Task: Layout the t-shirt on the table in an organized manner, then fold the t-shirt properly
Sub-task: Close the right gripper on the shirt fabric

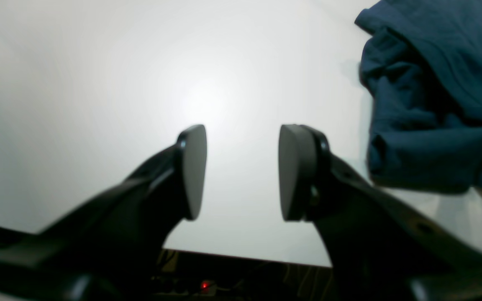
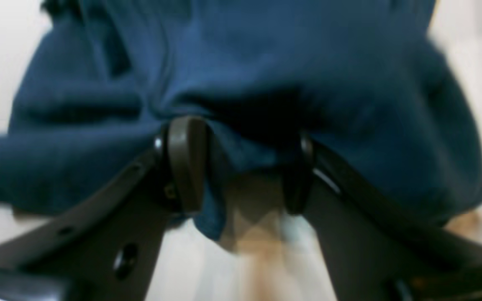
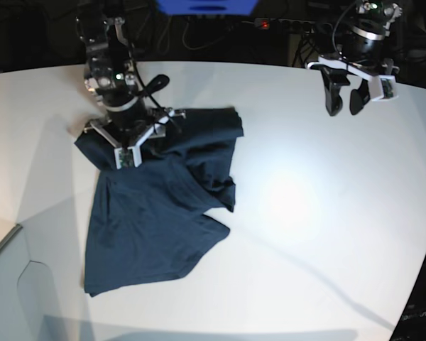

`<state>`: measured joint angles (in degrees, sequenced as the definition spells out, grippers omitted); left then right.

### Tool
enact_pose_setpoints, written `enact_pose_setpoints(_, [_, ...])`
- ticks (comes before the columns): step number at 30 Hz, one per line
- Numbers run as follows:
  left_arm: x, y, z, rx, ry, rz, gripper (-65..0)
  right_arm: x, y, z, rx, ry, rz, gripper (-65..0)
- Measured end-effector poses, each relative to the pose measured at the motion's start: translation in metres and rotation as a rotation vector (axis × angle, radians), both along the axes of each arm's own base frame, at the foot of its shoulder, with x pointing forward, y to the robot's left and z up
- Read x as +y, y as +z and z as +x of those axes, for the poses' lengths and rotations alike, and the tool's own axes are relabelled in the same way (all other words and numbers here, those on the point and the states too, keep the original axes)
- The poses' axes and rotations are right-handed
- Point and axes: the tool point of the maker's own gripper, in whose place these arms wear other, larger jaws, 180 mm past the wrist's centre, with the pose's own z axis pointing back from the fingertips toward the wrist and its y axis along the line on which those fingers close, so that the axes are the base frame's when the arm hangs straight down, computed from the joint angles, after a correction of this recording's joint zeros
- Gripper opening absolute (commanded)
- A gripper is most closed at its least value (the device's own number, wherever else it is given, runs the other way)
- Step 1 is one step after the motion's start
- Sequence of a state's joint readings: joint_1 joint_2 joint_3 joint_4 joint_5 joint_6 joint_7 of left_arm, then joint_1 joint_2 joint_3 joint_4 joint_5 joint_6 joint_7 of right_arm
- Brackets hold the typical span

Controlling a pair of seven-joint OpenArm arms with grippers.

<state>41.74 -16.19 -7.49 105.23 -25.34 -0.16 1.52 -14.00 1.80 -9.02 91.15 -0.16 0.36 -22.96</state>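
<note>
Under the right claw the wrist view is blurred, so whether its parted jaws truly pinch the bunched cloth between them cannot be told. Dark navy and rumpled, the t-shirt lies half spread on the white worktop's left part, well apart from the left claw, which hangs agape, holding nothing.

Blurred navy t-shirt bunched between the parted right claw tips
</note>
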Motion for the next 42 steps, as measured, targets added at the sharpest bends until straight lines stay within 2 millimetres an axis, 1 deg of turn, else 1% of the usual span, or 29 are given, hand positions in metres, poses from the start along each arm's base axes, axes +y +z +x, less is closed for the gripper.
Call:
enact_pose_setpoints(3, [0.000,0.000,0.000,-0.001,0.000,0.000,-37.9,-0.001,-0.001,0.003,0.005,0.000,-0.004,-36.6])
enact_pose_setpoints(7, [0.000,0.000,-0.001,0.001,0.000,0.000,-37.9,-0.001,0.005,0.008,-0.014,-0.001,-0.003,-36.6])
enact_pose_setpoints(8, [0.000,0.000,-0.001,0.002,0.000,0.000,-37.9,-0.001,0.008,0.008,-0.015,-0.001,-0.003,-36.7])
enact_pose_setpoints(12, [0.001,-0.002,-0.002,0.007,0.002,0.001,-37.9,0.002,0.037,0.018,-0.102,0.006,0.003,-36.8])
enact_pose_setpoints(13, [0.002,-0.006,-0.003,0.017,0.004,0.002,-37.9,0.003,0.041,0.020,-0.112,0.007,0.006,-36.8])
enact_pose_setpoints(15, [0.004,-0.012,-0.007,0.036,0.009,0.006,-37.9,0.009,0.043,0.020,-0.118,0.020,0.008,-36.8])
enact_pose_setpoints(18, [0.004,-0.013,-0.007,0.037,0.010,0.006,-37.9,0.032,0.040,0.014,-0.104,0.086,0.022,-36.9])
enact_pose_setpoints(20, [0.004,-0.013,-0.007,0.037,0.009,0.006,-37.9,0.042,0.034,0.016,-0.099,0.136,-0.010,-36.7])
enact_pose_setpoints(24, [0.006,-0.013,-0.008,0.039,0.012,0.011,-37.9,0.050,0.020,0.032,-0.114,0.236,-0.199,-36.7])
enact_pose_setpoints(27, [0.006,-0.013,-0.008,0.038,0.011,0.010,-37.9,0.056,0.011,0.037,-0.097,0.246,-0.254,-36.6])
enact_pose_setpoints(29, [0.006,-0.013,-0.008,0.041,0.011,0.010,-37.9,0.054,0.007,0.039,-0.097,0.261,-0.294,-36.6])
enact_pose_setpoints(32, [0.007,-0.013,-0.008,0.040,0.011,0.011,-37.9,0.048,0.008,0.042,-0.104,0.268,-0.351,-36.6])
enact_pose_setpoints(34, [0.006,-0.013,-0.009,0.040,0.012,0.010,-37.9,0.048,0.008,0.043,-0.106,0.269,-0.354,-36.6])
enact_pose_setpoints(40, [0.007,-0.012,-0.006,0.034,0.012,0.011,-37.9,0.048,-0.006,0.033,-0.067,0.283,-0.364,-36.6])
enact_pose_setpoints(42, [0.007,-0.012,-0.007,0.035,0.012,0.011,-37.9,0.055,-0.009,0.026,-0.061,0.307,-0.363,-36.6])
